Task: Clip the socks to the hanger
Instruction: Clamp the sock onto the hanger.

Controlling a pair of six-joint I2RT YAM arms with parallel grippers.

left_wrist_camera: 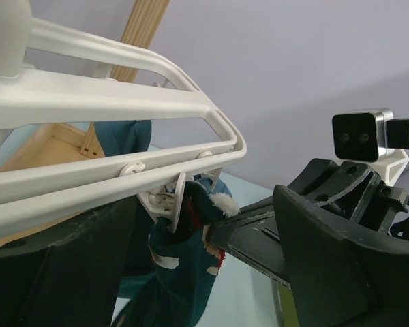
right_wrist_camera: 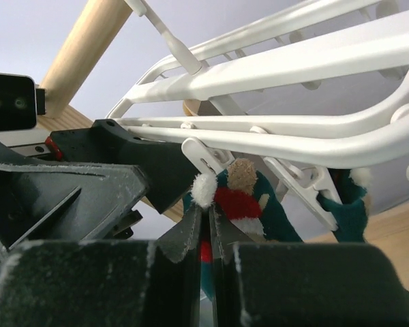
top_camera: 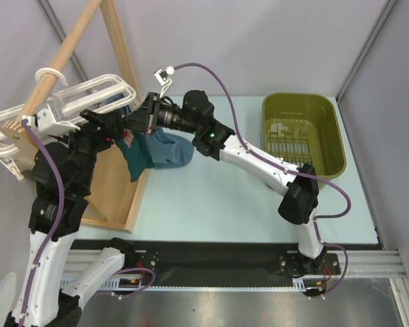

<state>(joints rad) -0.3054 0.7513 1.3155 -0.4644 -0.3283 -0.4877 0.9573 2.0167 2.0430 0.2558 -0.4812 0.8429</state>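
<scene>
The white hanger (top_camera: 88, 92) hangs from the wooden rod at the upper left. My right gripper (top_camera: 138, 121) is shut on the top edge of a dark teal sock with a red-and-white motif (top_camera: 133, 160) and holds it up just under the hanger's bars. In the right wrist view the sock (right_wrist_camera: 259, 204) sits beside a white clip (right_wrist_camera: 206, 155), with my right gripper (right_wrist_camera: 211, 221) pinching its rim. My left gripper (top_camera: 109, 126) is open, its jaws wide on either side of that clip (left_wrist_camera: 172, 201) and the sock (left_wrist_camera: 184, 272). A steel-blue sock (top_camera: 172, 151) hangs from the hanger.
Another teal sock (right_wrist_camera: 346, 208) hangs from a clip further along the hanger. The wooden A-frame rack (top_camera: 116, 184) stands at the left under the hanger. An olive-green basket (top_camera: 335, 129) sits at the back right.
</scene>
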